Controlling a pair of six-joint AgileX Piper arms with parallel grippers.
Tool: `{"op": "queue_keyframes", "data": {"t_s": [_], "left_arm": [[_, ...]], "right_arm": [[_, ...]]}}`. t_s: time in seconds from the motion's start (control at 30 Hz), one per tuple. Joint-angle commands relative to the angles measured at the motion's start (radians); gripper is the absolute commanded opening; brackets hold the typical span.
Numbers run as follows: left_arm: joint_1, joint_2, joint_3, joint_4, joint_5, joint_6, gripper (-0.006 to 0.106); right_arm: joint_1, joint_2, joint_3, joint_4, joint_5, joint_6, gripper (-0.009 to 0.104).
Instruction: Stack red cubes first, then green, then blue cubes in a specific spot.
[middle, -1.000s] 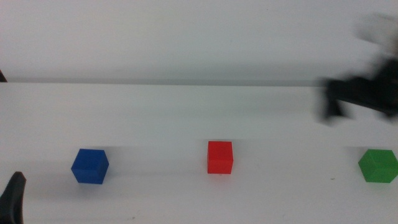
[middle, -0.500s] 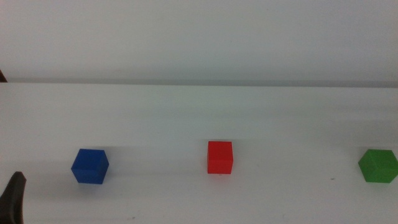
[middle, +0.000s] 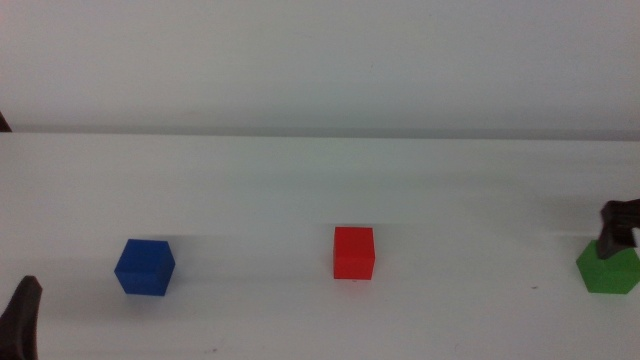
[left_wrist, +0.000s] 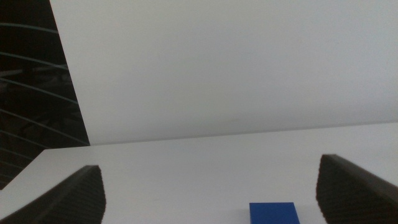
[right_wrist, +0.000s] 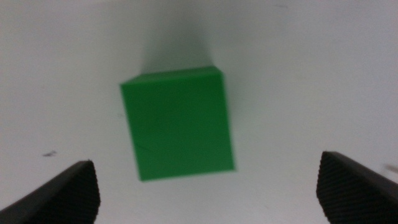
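Bright, even light; soft shadows; slight blur.

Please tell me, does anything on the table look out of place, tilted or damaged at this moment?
Nothing stands out. The blue cube, red cube and green cube sit flat and apart on the white table, none stacked yet. The right gripper hangs open above the green cube; the left gripper waits open near the blue one.

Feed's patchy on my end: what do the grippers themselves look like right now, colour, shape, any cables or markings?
Both are plain black. The left gripper shows two wide dark jaws with a fine ribbed texture and rounded top corners. The right gripper has the same jaws. In the middle view only a dark sliver of the left and a small black tip of the right show. No cables or markings are visible.
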Motion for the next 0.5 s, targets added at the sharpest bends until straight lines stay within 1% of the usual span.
{"op": "queue_keyframes", "data": {"t_s": [0.0, 0.3, 0.47], "left_arm": [[0.002, -0.042, 0.041, 0.0, -0.016, -0.005, 0.091], [0.002, -0.042, 0.041, 0.0, -0.016, -0.005, 0.091], [0.002, -0.042, 0.041, 0.0, -0.016, -0.005, 0.091]], "right_arm": [[0.018, 0.027, -0.007, 0.005, -0.033, -0.018, 0.093], [0.039, 0.1, -0.007, -0.005, -0.081, -0.01, 0.093], [0.039, 0.136, -0.007, -0.022, -0.099, 0.009, 0.092]]}}
